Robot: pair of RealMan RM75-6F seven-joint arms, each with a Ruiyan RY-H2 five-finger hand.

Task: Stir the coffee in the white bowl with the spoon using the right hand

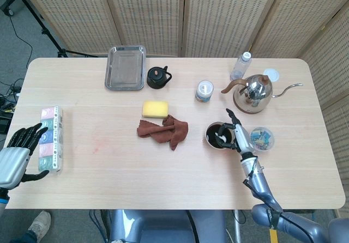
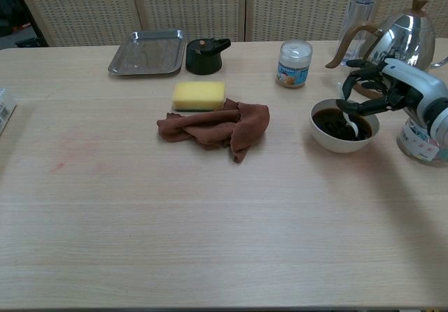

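While gripping the white spoon [image 2: 348, 119] with the right hand [image 2: 376, 88], dipped in the white bowl [image 2: 336, 140] of coffee [image 2: 337, 126]: mid-stir, more circling probably left.

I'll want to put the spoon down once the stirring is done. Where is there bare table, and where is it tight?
Bare table runs along the whole near edge, in front of the brown cloth and white bowl. Tight: the right robot hand, holding the spoon, is hemmed by the kettle, plastic cup and small jar.
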